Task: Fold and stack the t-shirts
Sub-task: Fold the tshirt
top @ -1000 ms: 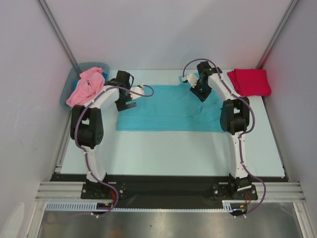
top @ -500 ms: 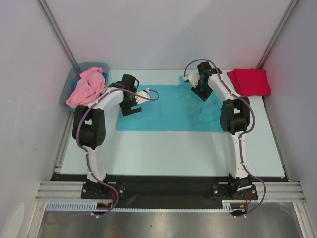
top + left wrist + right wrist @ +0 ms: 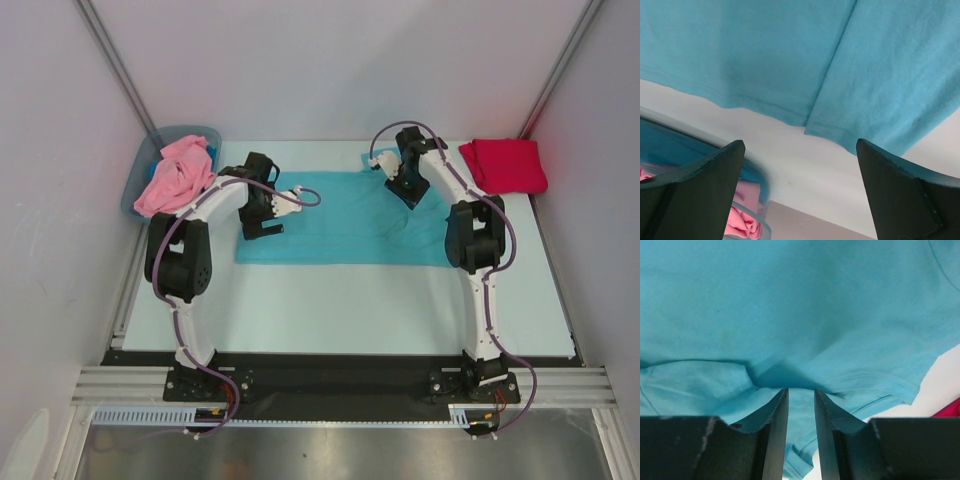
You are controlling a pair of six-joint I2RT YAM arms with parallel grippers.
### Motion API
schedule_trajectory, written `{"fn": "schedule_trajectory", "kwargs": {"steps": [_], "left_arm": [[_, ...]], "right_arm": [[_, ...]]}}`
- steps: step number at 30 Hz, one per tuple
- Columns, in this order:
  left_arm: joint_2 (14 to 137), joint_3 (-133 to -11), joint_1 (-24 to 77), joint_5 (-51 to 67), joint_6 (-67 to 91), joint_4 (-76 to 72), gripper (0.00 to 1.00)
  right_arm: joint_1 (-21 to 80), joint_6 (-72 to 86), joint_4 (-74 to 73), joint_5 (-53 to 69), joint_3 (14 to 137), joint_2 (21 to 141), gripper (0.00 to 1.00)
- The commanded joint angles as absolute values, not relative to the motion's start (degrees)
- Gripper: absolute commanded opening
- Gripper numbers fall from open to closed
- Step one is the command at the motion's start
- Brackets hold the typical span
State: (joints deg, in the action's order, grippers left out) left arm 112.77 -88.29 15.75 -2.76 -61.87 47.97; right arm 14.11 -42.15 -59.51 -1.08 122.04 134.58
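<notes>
Where the right gripper (image 3: 800, 391) hangs, the teal t-shirt (image 3: 790, 300) lies beneath.

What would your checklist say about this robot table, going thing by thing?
Surface: pale table, shirts on its far half.
Job's things: teal t-shirt spread mid-table; red t-shirt folded at far right; pink t-shirt heaped on the bin.
Clutter: grey-blue bin at far left corner.
Grippers: left gripper wide open, empty; right gripper nearly closed at a pucker in the teal cloth, grip unclear.
Cables: purple cables run along both arms.
Surroundings: white walls, metal posts.
</notes>
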Motion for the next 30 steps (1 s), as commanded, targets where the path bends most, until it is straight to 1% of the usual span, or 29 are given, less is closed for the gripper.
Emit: {"fn": "schedule_trajectory", "kwargs": {"steps": [1,10,17,21,30], "left_arm": [[111.7,-88.7,16.0,-1.4,-64.2,49.1,1.00],[114.0,-88.0,15.9,-1.7,-65.8,48.4,1.00],[115.3,-87.6,15.9,-2.4,-66.8,47.6,1.00],[116.1,-88.2,15.8,-2.5,-67.1,47.3,1.00],[116.8,-88.6,15.9,-2.5,-66.8,46.9,1.00]], "right_arm": [[14.7,-41.2,-61.4,-1.0,122.1,129.8,0.33],[15.6,-41.0,-63.6,-0.6,121.4,128.5,0.33],[16.9,-40.3,-64.1,0.9,118.3,127.8,0.35],[16.9,-39.8,-63.6,1.7,117.5,128.1,0.37],[17.0,-39.2,-62.5,1.5,117.8,129.7,0.37]]}}
